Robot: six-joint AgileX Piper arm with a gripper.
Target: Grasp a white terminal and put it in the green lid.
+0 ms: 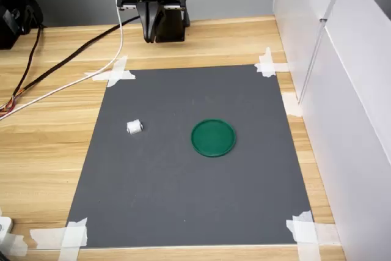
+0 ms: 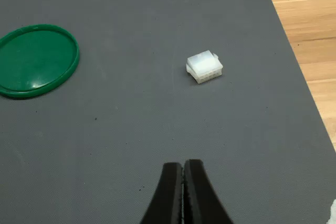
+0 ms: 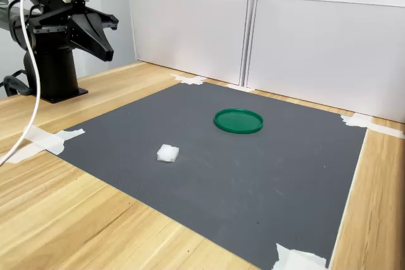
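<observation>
White terminal (image 2: 205, 67) lies on grey mat (image 2: 157, 129), apart from green lid (image 2: 37, 59), on its wrist-view right. Gripper (image 2: 182, 174) pressed together, empty, raised; terminal ahead, slightly off-line.

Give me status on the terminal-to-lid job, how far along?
Nothing done yet. The white terminal lies on the grey mat, apart from the green lid, which is empty. The gripper is up by the arm's base in both exterior views, jaws shut and holding nothing. Left: open, descend on the terminal, grasp, carry it over and drop it in the lid.
</observation>
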